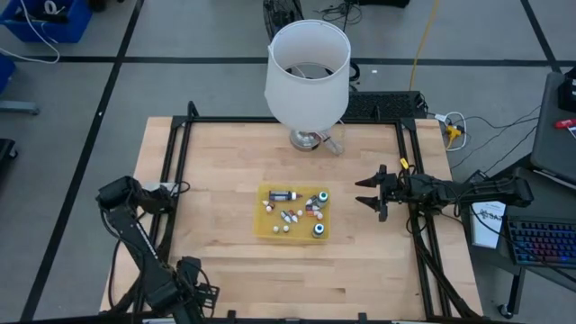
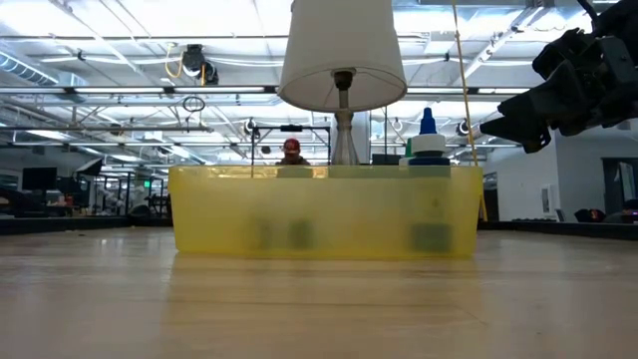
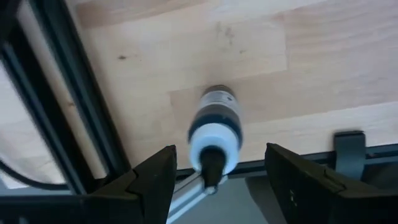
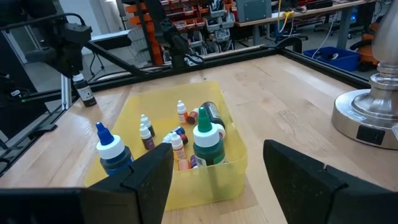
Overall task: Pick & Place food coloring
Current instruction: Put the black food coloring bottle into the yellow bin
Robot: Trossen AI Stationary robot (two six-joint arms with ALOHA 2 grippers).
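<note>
A dark food coloring bottle with a white collar and dark tip stands upright on the wood by the left rail, also in the right wrist view. My left gripper points straight down over it, open, one finger on each side with a gap to the bottle. Several more small bottles lie and stand in the yellow tray at mid-table. My right gripper waits open and level, right of the tray. In the high view my left arm hides the bottle.
A white-shaded lamp stands on its metal base at the table's far middle. Black rails frame the wood. A person shows far behind the table. Bare wood lies between the left rail and the tray.
</note>
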